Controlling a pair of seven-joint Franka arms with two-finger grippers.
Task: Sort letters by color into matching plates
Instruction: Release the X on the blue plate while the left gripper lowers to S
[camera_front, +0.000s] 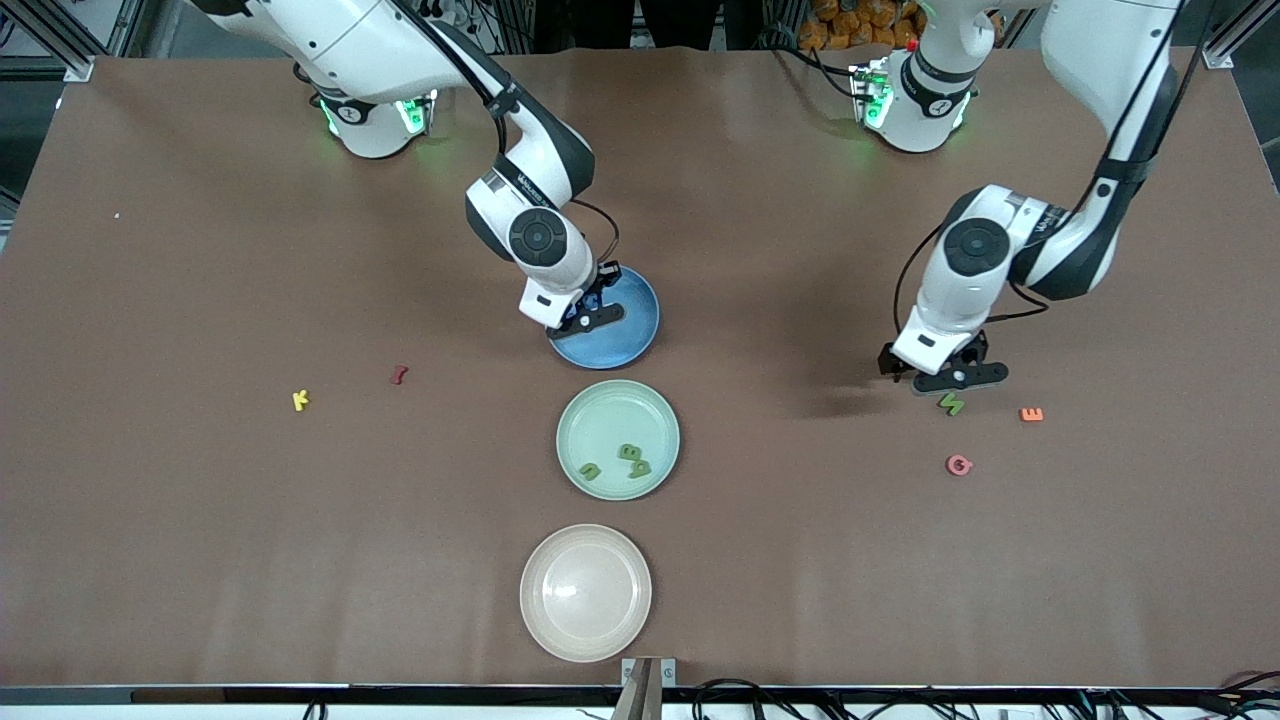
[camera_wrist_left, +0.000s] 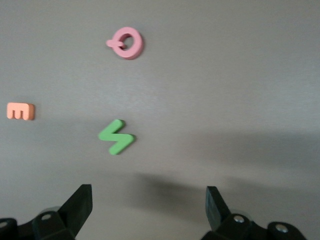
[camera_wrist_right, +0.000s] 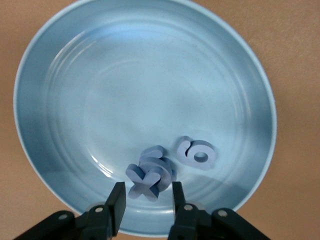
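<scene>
We note three plates in a column down the middle of the table (camera_front: 200, 560), which wears a plain brown matte cover; blue plate (camera_front: 630, 340) closest to the robot bases, mint green plate (camera_front: 617, 400) next, cream plate (camera_front: 585, 592) nearest the front camera.

Right gripper (camera_wrist_right: 146, 200) low over the blue plate, by its rim; fingers a narrow way apart with a blue X (camera_wrist_right: 142, 184) lying between the tips, on the plate or on the letter under it; whether the pads touch it we cannot tell. The X leans on another blue letter (camera_wrist_right: 157, 162), and a blue 6 (camera_wrist_right: 196, 153) lies flat just beside, long axis slanting across the plate floor.

Left gripper (camera_wrist_left: 148, 210) hangs over bare table toward the left arm's end, claw spread wide, nothing in it; a green S (camera_wrist_left: 116, 136) lies flat just ahead of it, long axis on a diagonal. Pink Q (camera_wrist_left: 126, 42) sits nearer the front camera than the S; orange E (camera_wrist_left: 21, 111) beside the S, closer to the table's end.

Green plate holds three green letters (camera_front: 630, 460), clustered on the side toward the front camera; cream plate holds none.

Toward the right arm's end lie a yellow K (camera_front: 300, 400) and a dark red letter (camera_front: 398, 375), near each other and well apart from the plates.

Nothing stands between either gripper and the letter next to it.
</scene>
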